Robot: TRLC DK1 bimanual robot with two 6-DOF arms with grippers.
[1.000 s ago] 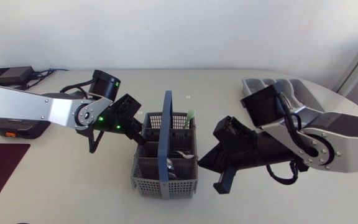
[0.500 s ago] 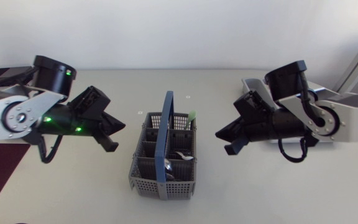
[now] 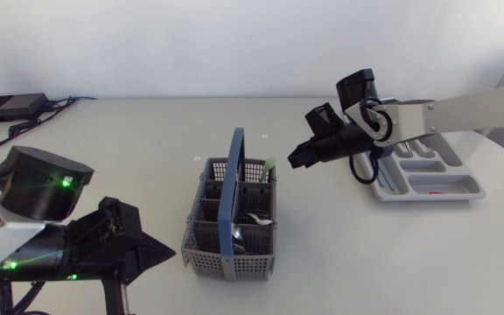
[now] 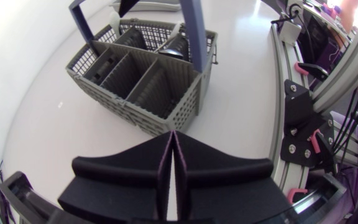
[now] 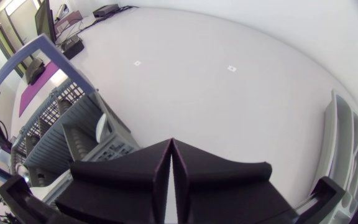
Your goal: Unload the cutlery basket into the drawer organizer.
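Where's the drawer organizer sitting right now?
In the head view the drawer organizer lies at the table's right side, partly covered by the right arm, well to the right of the cutlery basket.

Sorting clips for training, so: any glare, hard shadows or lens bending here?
Head view: even light, faint shadow beside the basket, green lights glowing on the left arm. Left wrist view: fisheye curves the table, which shines bright. Right wrist view: same bending, the tray bowed.

Matt grey perforated plastic cutlery basket (image 4: pixel 135 87) ahead of the left gripper (image 4: pixel 174 140), smooth blue plastic handle (image 4: pixel 194 31), glossy metal spoon (image 3: pixel 254 217) inside, smooth grey plastic drawer organizer (image 5: pixel 344 143) beside the right gripper (image 5: pixel 171 146), smooth matt white table (image 3: pixel 147 131)
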